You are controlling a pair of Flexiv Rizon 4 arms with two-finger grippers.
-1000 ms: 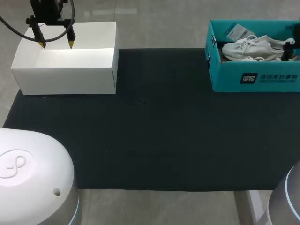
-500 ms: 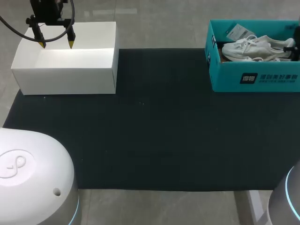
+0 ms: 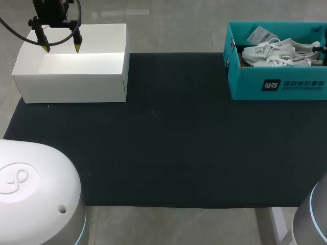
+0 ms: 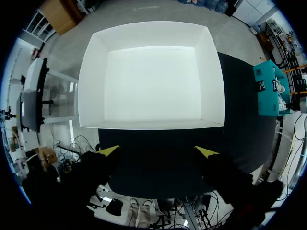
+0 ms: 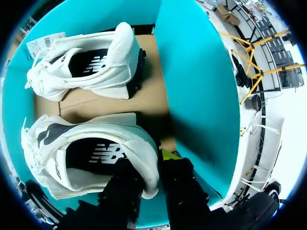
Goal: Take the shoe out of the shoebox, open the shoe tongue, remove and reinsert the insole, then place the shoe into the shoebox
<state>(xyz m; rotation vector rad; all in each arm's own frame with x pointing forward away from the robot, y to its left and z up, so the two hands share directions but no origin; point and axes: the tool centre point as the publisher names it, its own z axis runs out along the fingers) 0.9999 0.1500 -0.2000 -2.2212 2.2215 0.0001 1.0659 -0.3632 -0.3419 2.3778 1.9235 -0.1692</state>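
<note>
Since a second ago the right gripper (image 5: 148, 160) has slid toward the head view's right edge, and the shoe (image 5: 91, 153) it holds has shifted with it. Its fingers pinch the heel rim, one inside, one outside. Two white shoes lie in one teal shoebox (image 3: 276, 84), the second shoe (image 5: 86, 62) just beyond. The left gripper (image 4: 158, 151) hangs wide open, holding nothing, over one white box (image 4: 91, 72) on the dark mat (image 3: 168, 143).

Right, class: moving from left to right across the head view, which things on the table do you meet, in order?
open white box → bare stretch of black mat → teal shoebox
</note>
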